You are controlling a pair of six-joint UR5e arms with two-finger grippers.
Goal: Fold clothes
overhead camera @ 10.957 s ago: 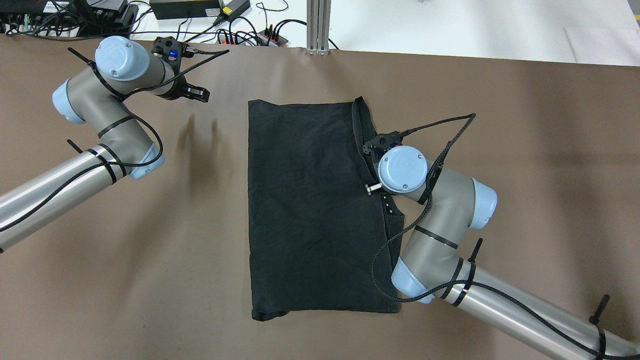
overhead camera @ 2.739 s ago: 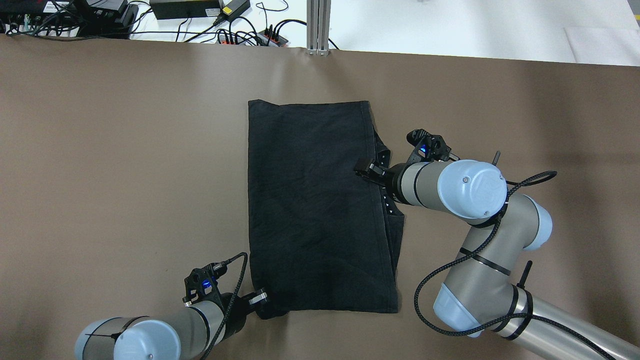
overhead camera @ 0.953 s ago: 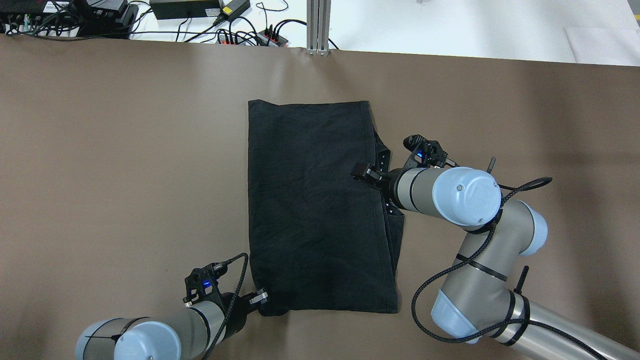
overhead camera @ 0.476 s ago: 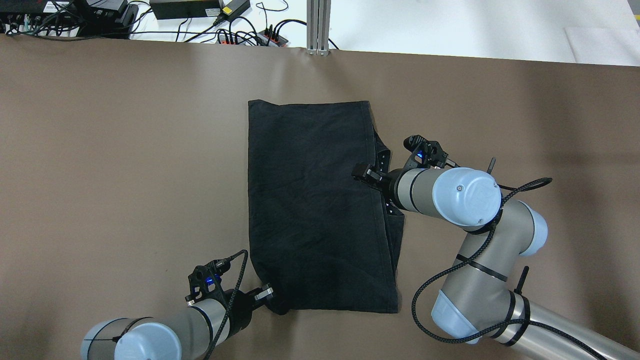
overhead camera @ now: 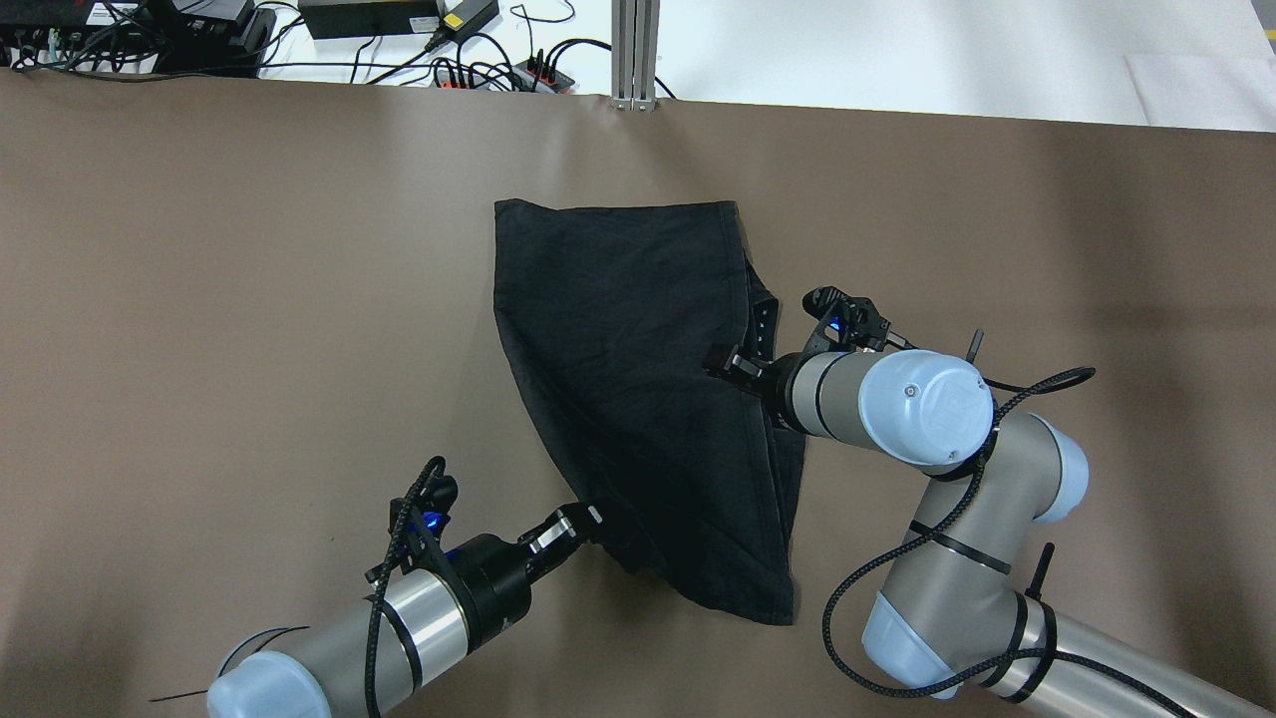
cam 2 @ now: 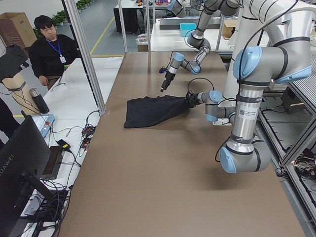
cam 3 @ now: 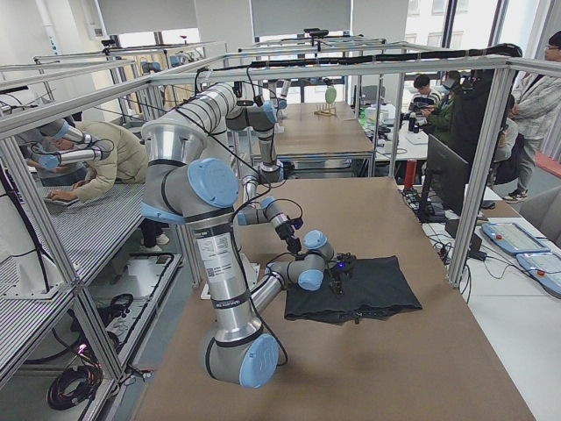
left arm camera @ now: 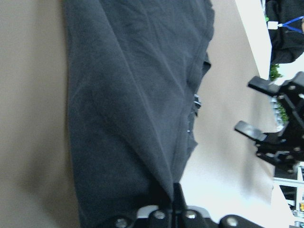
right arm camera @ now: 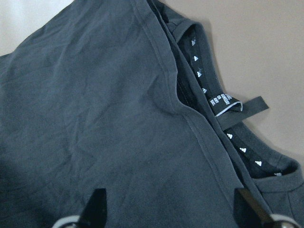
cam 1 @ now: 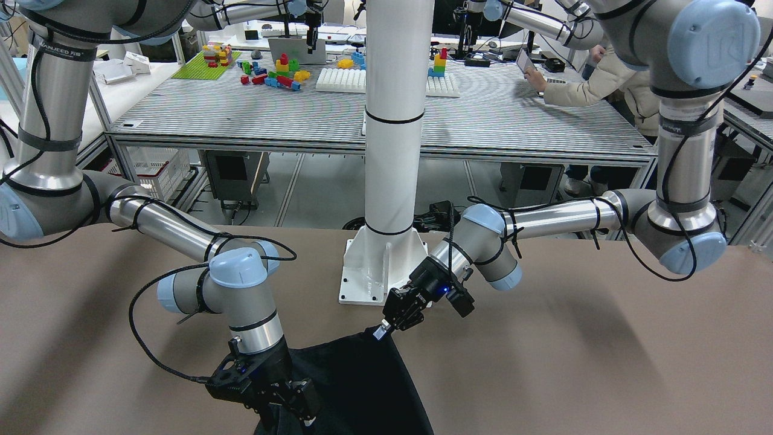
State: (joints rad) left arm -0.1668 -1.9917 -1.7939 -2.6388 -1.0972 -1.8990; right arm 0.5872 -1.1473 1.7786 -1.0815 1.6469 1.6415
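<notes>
**Item:** the clothes (overhead camera: 638, 379), a single black garment. It lies at the centre of the brown worktop (overhead camera: 249, 299) and appears already doubled lengthwise. The neckline and its neck label (right arm camera: 227, 102) are exposed along the 3 o'clock edge.

**Left gripper** (overhead camera: 590, 521): the jaws are closed on the garment's 7 o'clock corner. The wrist view shows fabric pinched at the tips and running taut away from them. That corner is off the worktop and sits inward of the 9 o'clock side, so that edge slants from the 11 o'clock corner down to the grip.

**Right gripper** (overhead camera: 723, 361): it is stationed at the 3 o'clock edge, about mid-length. The jaws are spread wide with cloth beneath them and nothing between them. The tips are clear of the fabric.

**Remainder:** the 12 o'clock hem and the 5 o'clock corner lie flat.

**Assessment:** the step in hand appears to be the crosswise fold, bringing the near end toward 12 o'clock. Only one corner is raised so far.

**Next move, as judged:**
- Carry the held corner up and over toward the 12 o'clock hem.
- The 5 o'clock corner must travel with it, or the fold will land skewed.
- The right gripper would therefore need either to take that corner or to pin the mid-line as a crease.
- How many plies the left pinch holds cannot be seen. If it holds only the top ply, the layers may part in transit.
</notes>
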